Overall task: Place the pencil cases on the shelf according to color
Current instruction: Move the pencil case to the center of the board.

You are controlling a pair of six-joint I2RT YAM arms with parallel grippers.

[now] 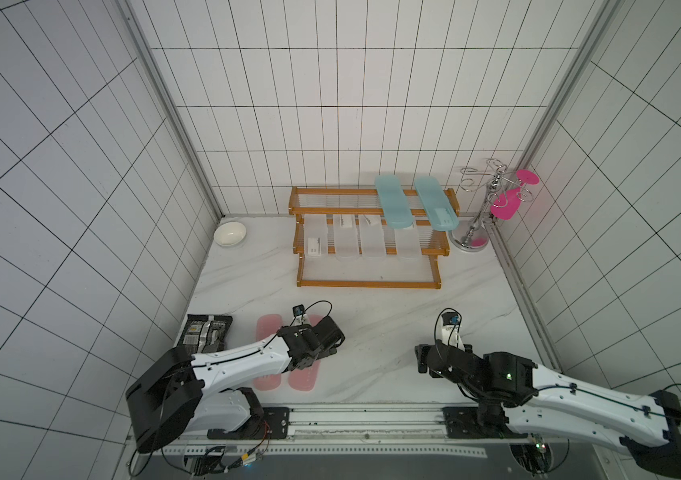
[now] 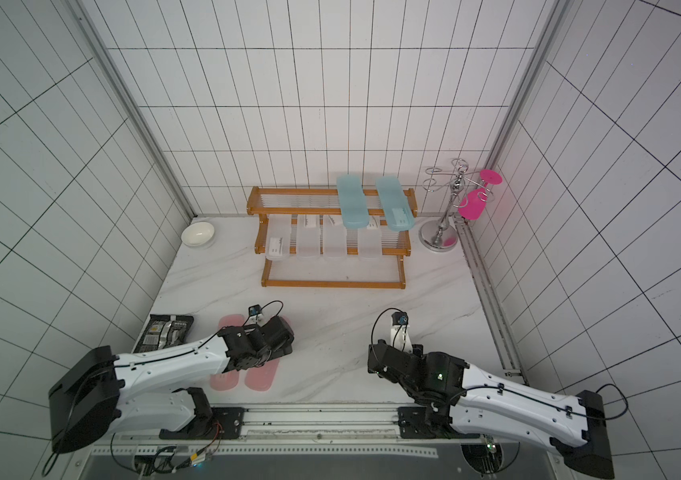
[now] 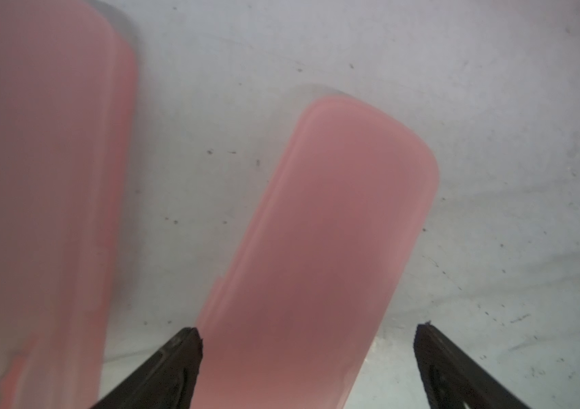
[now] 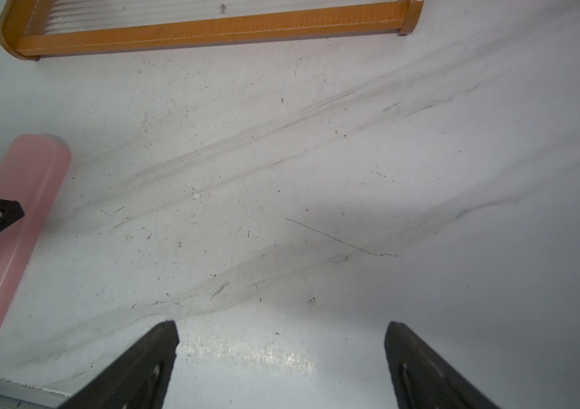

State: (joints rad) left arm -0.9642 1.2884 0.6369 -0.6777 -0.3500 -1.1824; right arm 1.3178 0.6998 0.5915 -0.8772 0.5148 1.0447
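Note:
Two pink pencil cases [image 1: 268, 332] [image 1: 303, 379] lie side by side on the white table near its front left. My left gripper [image 3: 308, 333] is open and points down over the right-hand pink case [image 3: 316, 230]. One of its fingers [image 3: 189, 340] is at that case's edge and the other stands apart from it. My right gripper [image 4: 281, 329] is open over bare table. The shelf [image 1: 367, 284] stands at the back. Two teal pencil cases [image 1: 392, 201] [image 1: 434, 203] lie on its top tier, and several frosted clear ones [image 1: 347, 243] on the middle tier.
A black foil packet [image 1: 205, 334] lies left of the pink cases. A white bowl [image 1: 229, 234] sits at the back left. A chrome wire stand [image 1: 473, 224] holding pink glasses [image 1: 505, 205] is in the back right corner. Tiled walls close in three sides.

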